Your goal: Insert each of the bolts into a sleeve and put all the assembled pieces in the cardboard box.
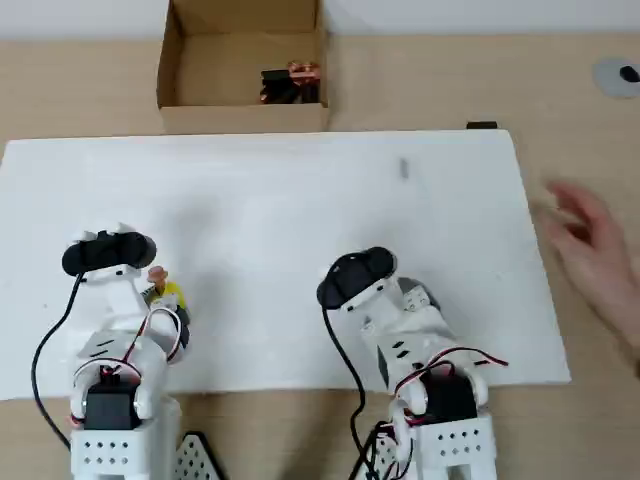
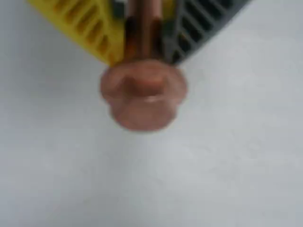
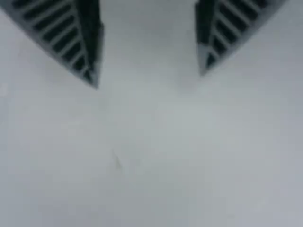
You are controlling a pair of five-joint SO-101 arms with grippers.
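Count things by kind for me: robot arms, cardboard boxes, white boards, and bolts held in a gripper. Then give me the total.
Robot arms: 2 (left arm, right arm)
Cardboard box: 1
White board: 1
Bolt in the left gripper: 1
Total: 5

Wooden table (image 1: 90, 90), tan, largely covered by flat white board (image 1: 280, 230). Open cardboard box (image 1: 243, 120) on bare wood, touching board's far edge, left of centre. Small black block (image 1: 481, 126) against same edge near far right corner. Grey grommet (image 1: 615, 76) set into wood at far right. Faint grey mark (image 1: 404, 168) on board. Left arm base (image 1: 110, 445) and right arm base (image 1: 450, 440) at near edge.
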